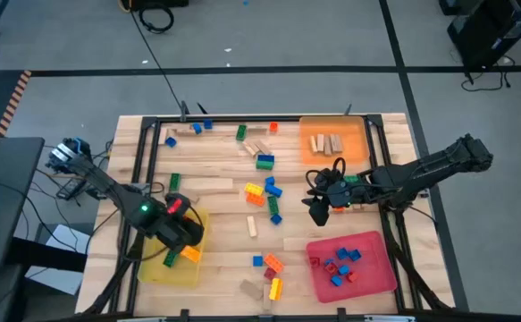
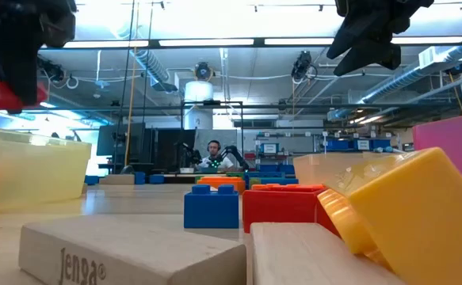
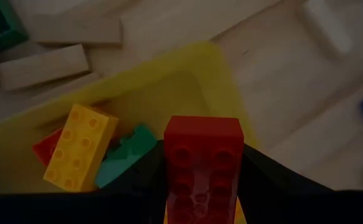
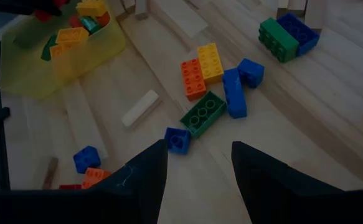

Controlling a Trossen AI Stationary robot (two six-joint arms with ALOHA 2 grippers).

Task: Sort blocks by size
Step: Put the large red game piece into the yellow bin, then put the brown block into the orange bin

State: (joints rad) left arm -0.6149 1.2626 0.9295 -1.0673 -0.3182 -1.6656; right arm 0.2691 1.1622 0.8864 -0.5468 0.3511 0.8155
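My left gripper (image 1: 176,215) hangs over the far end of the yellow tray (image 1: 157,271) at the near left, shut on a red brick (image 3: 203,155). In the tray lie a yellow brick (image 3: 78,146), a green brick (image 3: 126,163) and another red one. My right gripper (image 1: 318,211) stands open above the table right of the middle, its fingers (image 4: 147,180) empty. Below and beyond it loose blocks lie flat on the wood: a small blue one (image 4: 178,140), a green one (image 4: 203,115), an orange one (image 4: 192,79) and a yellow one (image 4: 210,62). My left gripper pinches the red brick by its two long sides (image 3: 172,177) between its two fingers, studs toward the wrist camera. The fingers come from above, pointing steeply down, and run along the brick, whose free end sticks out past them. The brick hangs clear above the yellow tray.
An orange tray (image 1: 357,134) with wooden pieces stands at the far right, a red tray (image 1: 381,273) with small blue and red bricks at the near right. Wooden pieces and coloured bricks are scattered over the middle and far part of the table. A person sits far behind the table.
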